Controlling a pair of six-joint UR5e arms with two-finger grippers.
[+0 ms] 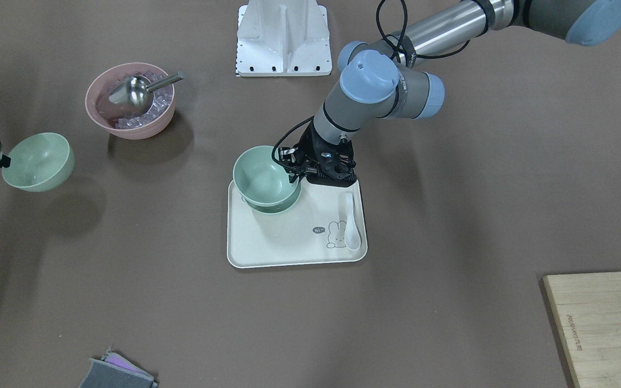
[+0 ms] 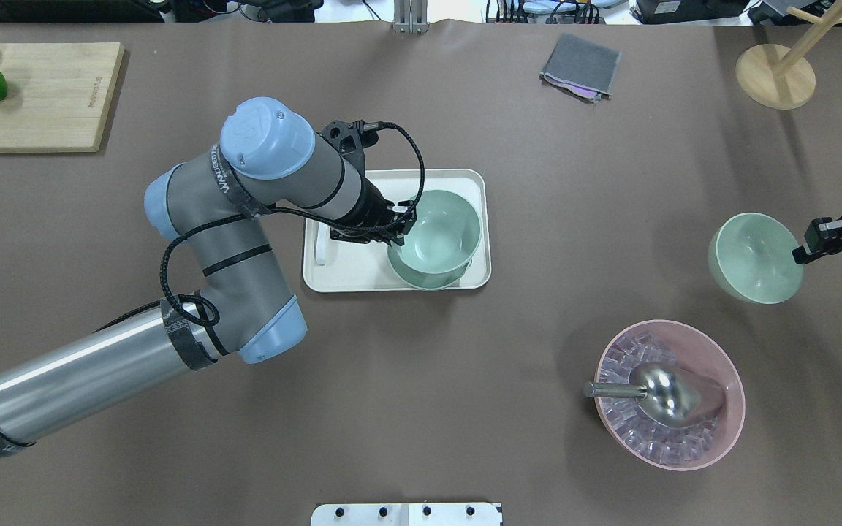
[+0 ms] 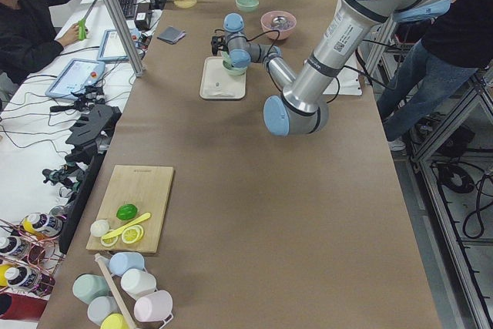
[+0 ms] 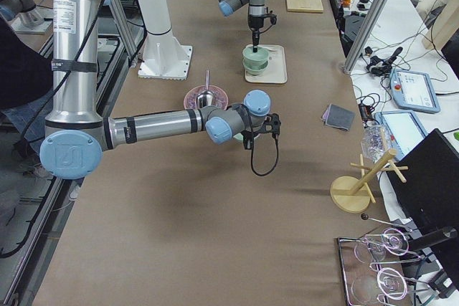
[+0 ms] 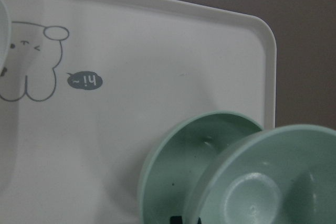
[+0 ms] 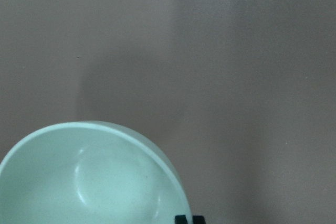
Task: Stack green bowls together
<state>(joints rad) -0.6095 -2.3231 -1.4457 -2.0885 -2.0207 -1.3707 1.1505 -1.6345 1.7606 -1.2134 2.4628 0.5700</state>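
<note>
The left tool (image 2: 400, 232) is closed onto the rim of the upper green bowl (image 2: 439, 232), one finger inside and one outside. It holds this bowl over the lower green bowl (image 1: 281, 207), which stands on the white tray (image 1: 289, 253). In the left wrist view the upper bowl is set a little to one side of the lower one and covers part of its opening. I cannot tell if the two touch. A white spoon (image 1: 351, 221) lies on the same tray, beside a rabbit drawing.

Well apart, the right tool (image 2: 807, 252) is pinched on the rim of the third green bowl (image 2: 756, 257). This bowl hangs tilted above the brown worktop (image 2: 465, 402), with its shadow under it. Near it stands the pink bowl (image 1: 143, 129) with ice and a metal scoop (image 1: 132, 91).
</note>
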